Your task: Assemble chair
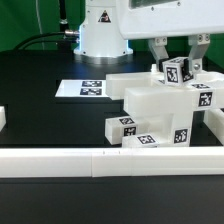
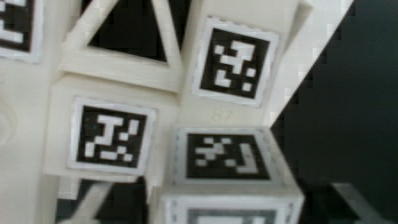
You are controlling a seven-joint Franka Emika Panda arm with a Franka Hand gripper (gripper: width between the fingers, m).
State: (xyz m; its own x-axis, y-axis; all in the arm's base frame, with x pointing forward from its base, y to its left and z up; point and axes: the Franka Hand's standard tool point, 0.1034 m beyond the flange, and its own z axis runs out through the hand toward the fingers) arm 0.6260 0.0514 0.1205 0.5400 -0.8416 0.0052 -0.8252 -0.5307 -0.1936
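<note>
The chair is in loose glossy white parts with black-and-white tags. A flat seat slab (image 1: pixel 148 103) lies mid-table, with short posts (image 1: pixel 121 127) in front of it and a frame (image 1: pixel 205 100) at the exterior view's right. A small tagged block (image 1: pixel 178 71) stands on top of the stack beside the frame. My gripper (image 1: pixel 178 64) straddles this block from above. In the wrist view the block (image 2: pixel 224 160) fills the space between the fingers (image 2: pixel 361 203), with a dark finger pad at each side, and the jaws are just opening around it.
A long low white border rail (image 1: pixel 100 160) runs along the front, with another rail end (image 1: pixel 3 118) at the exterior view's left. The marker board (image 1: pixel 88 88) lies flat near the robot base (image 1: pixel 100 35). The table top is black.
</note>
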